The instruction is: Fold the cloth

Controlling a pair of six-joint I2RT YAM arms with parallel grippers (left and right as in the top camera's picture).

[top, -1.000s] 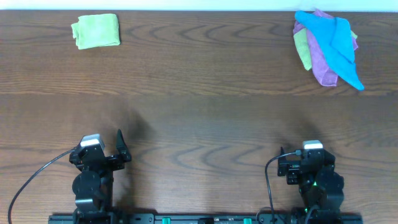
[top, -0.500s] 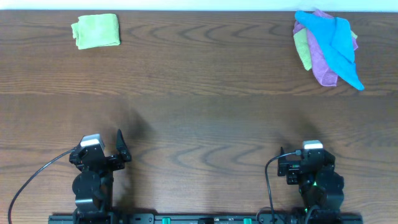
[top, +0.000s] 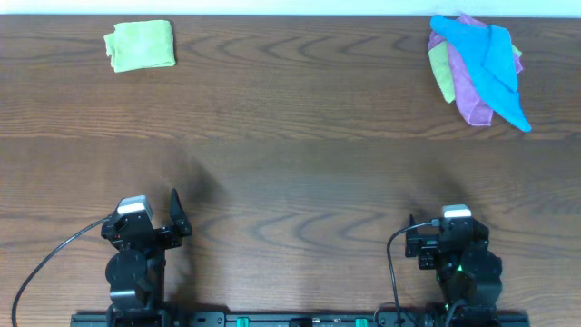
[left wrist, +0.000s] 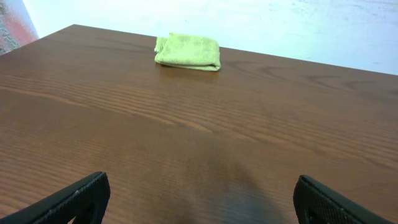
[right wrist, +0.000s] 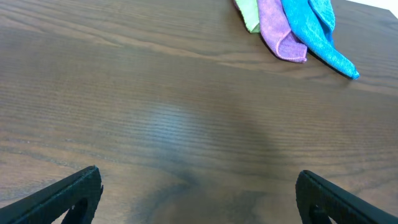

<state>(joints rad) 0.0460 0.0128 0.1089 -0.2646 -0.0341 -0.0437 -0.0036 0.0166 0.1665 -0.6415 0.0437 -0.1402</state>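
Left hand [left wrist: 199, 183] wide and empty, green cloth [left wrist: 188, 51] folded well ahead, right hand [right wrist: 199, 175] wide too

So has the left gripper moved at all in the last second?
No. In the overhead view the left gripper is at the same spot just above the black rail.

Your overhead camera looks straight down from well above and takes in the whole table [top: 290, 173]. Your left wrist camera sits low, facing across the wood to the far folded green cloth [left wrist: 188, 52]. Your right one, just as low, faces the pile of cloths [right wrist: 298, 25]. Overhead shows both.
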